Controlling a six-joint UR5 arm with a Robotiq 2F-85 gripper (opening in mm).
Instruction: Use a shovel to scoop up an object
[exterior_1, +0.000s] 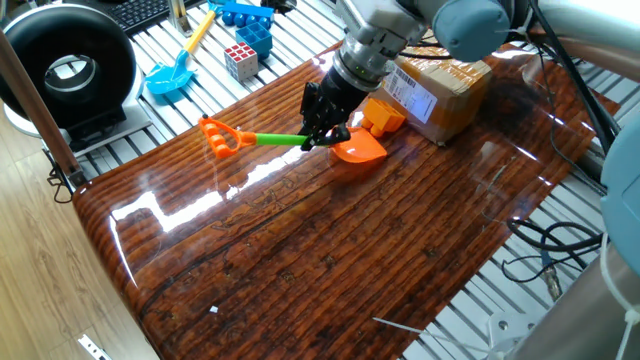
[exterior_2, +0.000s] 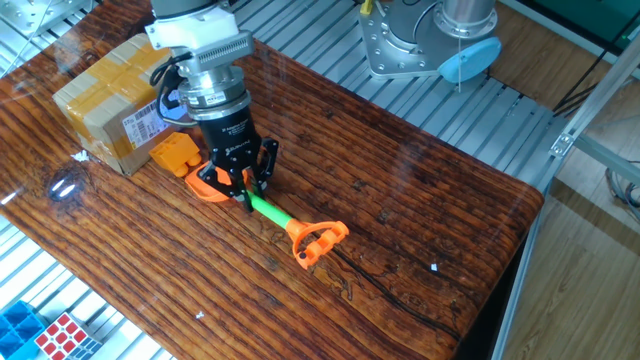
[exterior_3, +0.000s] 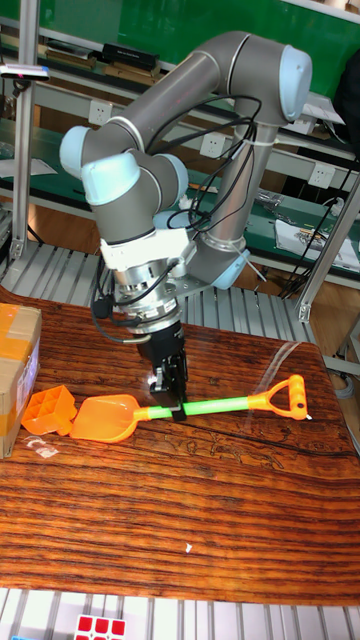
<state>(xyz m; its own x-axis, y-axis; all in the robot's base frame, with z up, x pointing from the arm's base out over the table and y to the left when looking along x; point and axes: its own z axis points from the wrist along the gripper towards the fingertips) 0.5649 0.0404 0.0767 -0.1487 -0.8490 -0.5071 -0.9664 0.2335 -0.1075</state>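
Gripper (exterior_3: 172, 402) clamped on the green shaft of the shovel (exterior_3: 190, 409), just behind the blade. Blade tip sits at the orange brick (exterior_3: 48, 411), apparently touching; brick beside the cardboard box (exterior_2: 110, 100).

Two fixed views overlook table (exterior_1: 300, 260) from opposite corners; tall view faces arm frontally.

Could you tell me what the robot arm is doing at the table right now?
The gripper is closed on the green shaft of a toy shovel, just behind its orange blade. The blade lies on the wooden table, its tip pointing at a small orange brick that sits beside a cardboard box. In the tall view the tip is right at the brick, which is not yet on the blade.
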